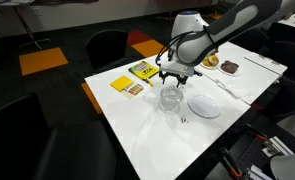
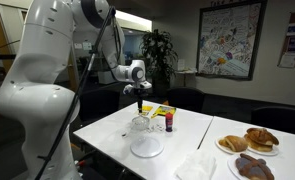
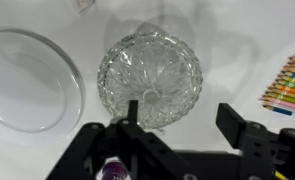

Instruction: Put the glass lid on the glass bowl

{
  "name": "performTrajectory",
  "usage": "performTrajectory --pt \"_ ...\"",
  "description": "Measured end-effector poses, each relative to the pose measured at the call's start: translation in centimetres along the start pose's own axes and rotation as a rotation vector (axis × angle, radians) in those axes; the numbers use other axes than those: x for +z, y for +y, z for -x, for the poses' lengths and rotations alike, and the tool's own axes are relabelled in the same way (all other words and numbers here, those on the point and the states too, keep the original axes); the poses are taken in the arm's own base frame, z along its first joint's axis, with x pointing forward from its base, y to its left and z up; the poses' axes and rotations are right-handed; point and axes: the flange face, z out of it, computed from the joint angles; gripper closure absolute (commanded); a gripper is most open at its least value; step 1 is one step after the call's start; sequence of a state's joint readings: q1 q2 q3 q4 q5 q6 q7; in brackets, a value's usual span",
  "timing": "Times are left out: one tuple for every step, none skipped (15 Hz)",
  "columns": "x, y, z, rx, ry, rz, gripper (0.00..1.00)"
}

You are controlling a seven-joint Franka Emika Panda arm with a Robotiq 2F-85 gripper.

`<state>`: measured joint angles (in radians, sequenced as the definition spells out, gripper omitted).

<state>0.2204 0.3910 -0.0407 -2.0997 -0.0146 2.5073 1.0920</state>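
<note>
- claw (image 3: pixel 180 106) wide open, empty; glass bowl (image 3: pixel 149 70) just ahead of it.
- i judge the glass rigid, slick, brittle; pinch its rim gently.

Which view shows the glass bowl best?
Wrist view: the glass bowl sits centred, seen from above, its cut pattern clear. In both exterior views it is small and faint, just below the gripper.

glass bowl (image 3: pixel 149 70) clear, radial cut pattern; plate (image 3: pixel 27 85) white
</note>
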Motion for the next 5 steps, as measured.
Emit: performTrajectory --pt "-0.9 -0.4 0.0 -0.009 0.006 -0.012 0.0" --pt "-1.9 -0.8 -0.1 -0.019 0.012 -0.024 0.0" --pt "-3.0 -1.2 -0.1 -0.028 0.017 -0.036 0.0" --pt "-4.3 -1.5 -0.1 -0.038 0.021 -0.046 0.0" --pt "-5.5 -1.8 -0.2 -0.047 0.027 -0.058 0.0"
